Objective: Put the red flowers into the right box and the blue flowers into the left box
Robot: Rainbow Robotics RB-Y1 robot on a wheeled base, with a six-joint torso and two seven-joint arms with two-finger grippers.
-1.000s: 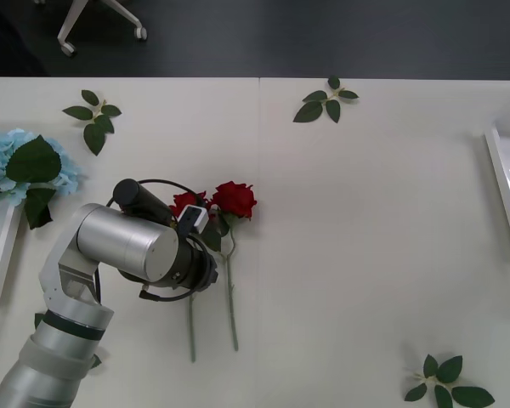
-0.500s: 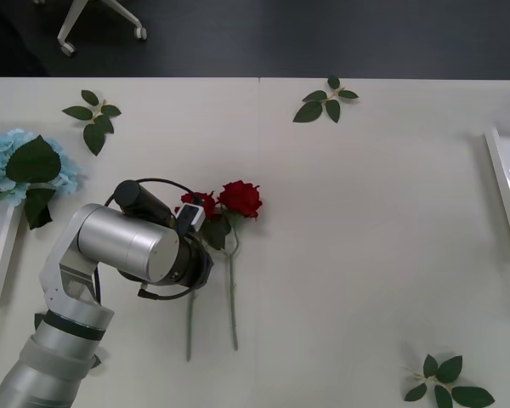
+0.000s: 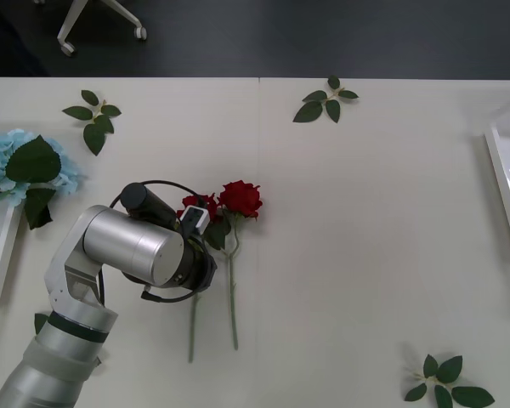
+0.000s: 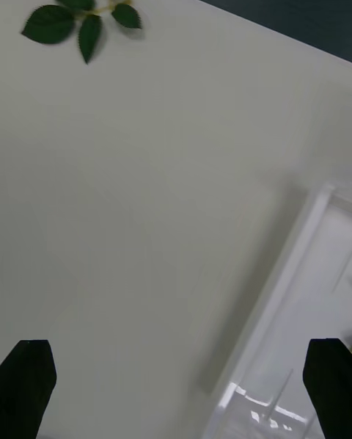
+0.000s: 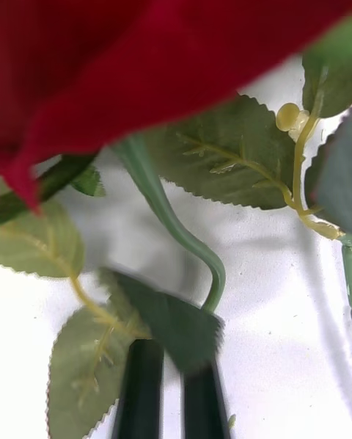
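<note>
Red flowers (image 3: 238, 200): two roses lying mid-bench, stems toward the near edge. Left end effector (image 5: 172, 391): fingers nearly together, opening beside a rose stem at its leaves. Right end effector (image 4: 176, 387): spread wide, beside the right box (image 4: 308, 321).

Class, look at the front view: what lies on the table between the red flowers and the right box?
Nothing: in the front view the table between the red flowers and the right box is bare.

Even, bright overhead light washes the white table (image 3: 365, 212), leaving only faint, soft shadows beneath the left arm. In the left wrist view the red flowers (image 5: 147, 50) just beyond the left gripper (image 5: 174, 391) loom blurred. The right box (image 4: 308, 314) rim is smeared and overexposed.
</note>
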